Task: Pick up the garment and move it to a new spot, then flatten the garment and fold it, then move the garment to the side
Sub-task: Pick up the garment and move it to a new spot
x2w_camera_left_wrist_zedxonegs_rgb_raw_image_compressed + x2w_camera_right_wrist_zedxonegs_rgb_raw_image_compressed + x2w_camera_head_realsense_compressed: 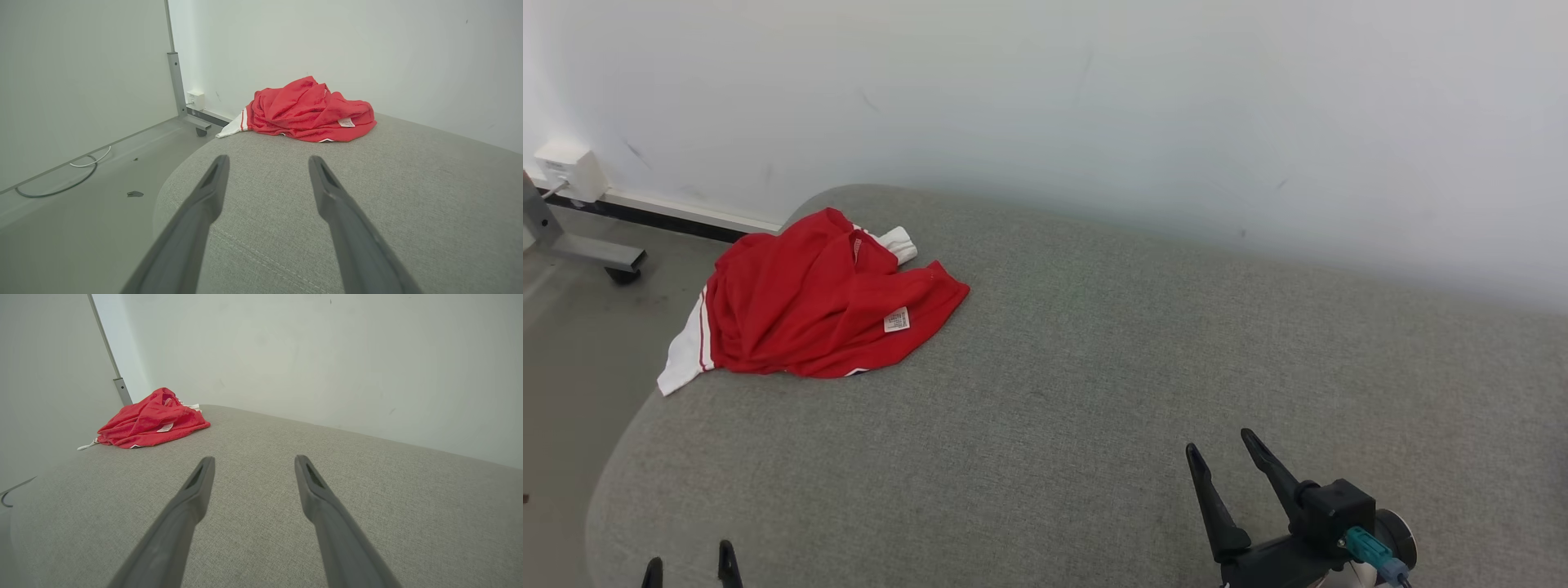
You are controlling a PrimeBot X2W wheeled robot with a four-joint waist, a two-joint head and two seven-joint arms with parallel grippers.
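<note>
The crumpled red shirt (809, 306) lies up ahead of the left gripper (689, 565), which is nearer than the right gripper (1219, 443). Both are wide open and empty.

A grey upholstered surface (1094, 367) stands by a white wall (1094, 98) bearing a small white box (568, 170).

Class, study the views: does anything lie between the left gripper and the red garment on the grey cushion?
Nothing visible does. The left gripper is open, and bare grey cushion runs from its fingers to the crumpled red garment near the cushion's far left edge.
</note>
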